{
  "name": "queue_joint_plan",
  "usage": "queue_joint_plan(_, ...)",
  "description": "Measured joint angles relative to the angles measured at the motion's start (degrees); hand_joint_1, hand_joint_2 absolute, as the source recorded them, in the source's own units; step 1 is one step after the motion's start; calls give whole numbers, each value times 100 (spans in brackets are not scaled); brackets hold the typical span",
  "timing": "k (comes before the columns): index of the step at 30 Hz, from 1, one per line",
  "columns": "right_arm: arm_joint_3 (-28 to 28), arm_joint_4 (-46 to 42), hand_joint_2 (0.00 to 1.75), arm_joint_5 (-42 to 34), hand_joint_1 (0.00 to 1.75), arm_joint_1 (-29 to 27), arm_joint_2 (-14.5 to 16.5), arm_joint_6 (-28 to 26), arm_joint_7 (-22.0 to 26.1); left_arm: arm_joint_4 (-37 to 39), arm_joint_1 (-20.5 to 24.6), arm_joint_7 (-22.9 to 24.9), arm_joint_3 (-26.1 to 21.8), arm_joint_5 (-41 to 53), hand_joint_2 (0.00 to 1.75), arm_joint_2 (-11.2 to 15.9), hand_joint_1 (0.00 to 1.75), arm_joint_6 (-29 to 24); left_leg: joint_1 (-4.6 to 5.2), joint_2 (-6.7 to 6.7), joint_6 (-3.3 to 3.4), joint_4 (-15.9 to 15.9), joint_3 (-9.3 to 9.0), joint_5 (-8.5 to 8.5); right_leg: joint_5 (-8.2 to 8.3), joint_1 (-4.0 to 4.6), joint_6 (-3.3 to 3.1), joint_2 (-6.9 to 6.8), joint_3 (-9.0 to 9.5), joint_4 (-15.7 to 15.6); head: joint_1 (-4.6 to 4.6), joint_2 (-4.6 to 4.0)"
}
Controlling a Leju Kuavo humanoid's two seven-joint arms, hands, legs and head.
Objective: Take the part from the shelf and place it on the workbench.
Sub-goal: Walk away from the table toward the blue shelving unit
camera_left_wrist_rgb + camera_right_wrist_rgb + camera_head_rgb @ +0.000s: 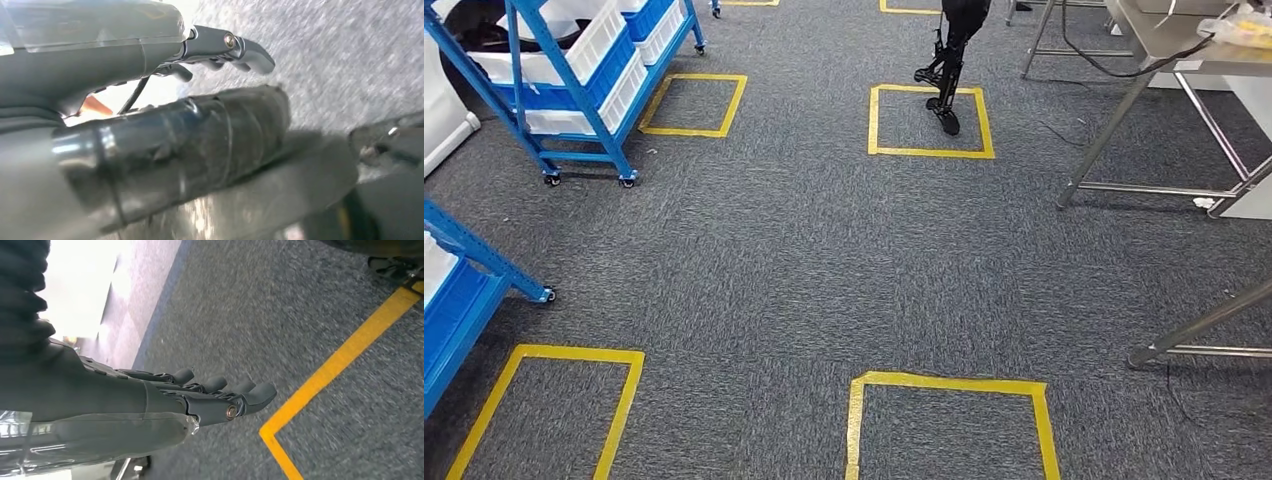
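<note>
Both hands empty, hanging over the carpet, with the shelf off to the left.

The left hand has its fingers stretched out and apart, nothing in it, with the thick taped thumb below them. The right hand is the same: fingers straight, slightly spread, holding nothing, above grey carpet near a yellow tape square. The blue shelf with white bins sits far left; can't make out any part in them. The tabletop on metal legs is at the far right, well apart from the shelf.
</note>
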State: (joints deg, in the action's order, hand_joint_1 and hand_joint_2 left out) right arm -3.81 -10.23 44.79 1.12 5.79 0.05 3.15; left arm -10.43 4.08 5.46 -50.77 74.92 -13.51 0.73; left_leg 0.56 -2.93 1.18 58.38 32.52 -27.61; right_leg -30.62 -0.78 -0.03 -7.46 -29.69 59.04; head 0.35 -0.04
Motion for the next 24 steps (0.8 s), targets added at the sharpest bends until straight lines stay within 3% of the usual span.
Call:
queue_joint_plan(1,1,-1,175,11,0,11,2,-44,1,0,-13,-78,36,51,0,1,0,-142,-7,63,29,-38,-21,17,-19,-11,34,17,24,0,1,0)
queue_joint_plan(3,1,-2,175,30,0,13,5,-156,16,0,-23,-267,131,170,0,1,0,-495,-33,184,99,-127,-85,62,-175,-29,87,291,-30,193,5,0)
queue_joint_plan(5,1,0,175,48,0,-11,4,-302,40,0,-9,-482,247,252,0,-1,0,-852,-35,307,160,-155,-103,85,-506,-40,103,633,-353,835,9,0)
queue_joint_plan(6,1,2,175,61,0,-21,4,-356,46,0,3,-563,293,259,0,-2,0,-959,-28,383,182,-150,-97,88,-647,-40,105,701,-560,1216,10,0)
queue_joint_plan(7,2,4,175,73,0,-27,4,-376,46,0,13,-614,325,232,0,-2,0,-975,-22,466,192,-143,-96,86,-697,-39,107,728,-716,1485,9,0)
queue_joint_plan(8,3,7,175,90,0,-30,4,-363,34,0,20,-624,337,177,0,-1,0,-906,-19,555,192,-133,-100,82,-624,-42,107,740,-778,1548,9,0)
queue_joint_plan(10,7,9,175,119,0,-32,4,-285,-13,0,30,-561,328,16,0,-3,0,-627,-22,738,169,-96,-115,65,-188,-54,94,820,-590,1025,10,0)
queue_joint_plan(11,8,10,175,127,0,-37,3,-251,-38,0,27,-521,319,-66,0,-4,0,-507,-22,818,145,-68,-105,47,-6,-62,80,965,-440,658,10,0)
queue_joint_plan(12,8,13,175,130,0,-44,3,-224,-56,0,26,-488,305,-138,0,-7,0,-427,-24,890,115,-30,-86,29,113,-68,66,1107,-318,354,9,0)
queue_joint_plan(14,8,19,175,118,0,-45,2,-177,-71,0,8,-451,269,-246,0,-10,0,-356,-46,1009,42,11,-26,18,125,-52,34,1268,-240,132,9,0)
queue_joint_plan(16,7,20,175,102,0,-19,7,-136,-78,0,-19,-439,219,-306,0,-13,0,-323,-70,1100,-26,9,15,29,142,-44,-19,1134,-215,79,10,0)
queue_joint_plan(18,4,20,175,92,0,-14,10,-115,-86,0,-28,-435,177,-336,0,-11,0,-304,-63,860,-83,190,112,-95,171,-60,-101,963,-153,-4,-7,0)
queue_joint_plan(20,2,21,175,85,0,-31,9,-110,-90,0,-9,-434,155,-348,0,-9,0,-299,-72,480,-147,830,428,-442,177,-51,-158,766,-117,-55,-28,0)
queue_joint_plan(22,1,22,175,78,0,-37,10,-108,-90,0,4,-434,140,-350,0,-9,0,-297,-107,357,-203,1507,785,-697,158,-38,-171,567,-111,-56,-34,0)
queue_joint_plan(23,1,22,175,73,0,-33,10,-108,-90,0,-2,-434,134,-350,0,-9,0,-296,-121,338,-220,1584,832,-663,145,-39,-168,481,-102,-55,-34,0)
queue_joint_plan(24,1,22,175,68,0,-28,11,-108,-90,0,-13,-433,130,-351,0,-9,0,-296,-133,310,-232,1429,758,-521,128,-42,-155,399,-85,-54,-34,0)
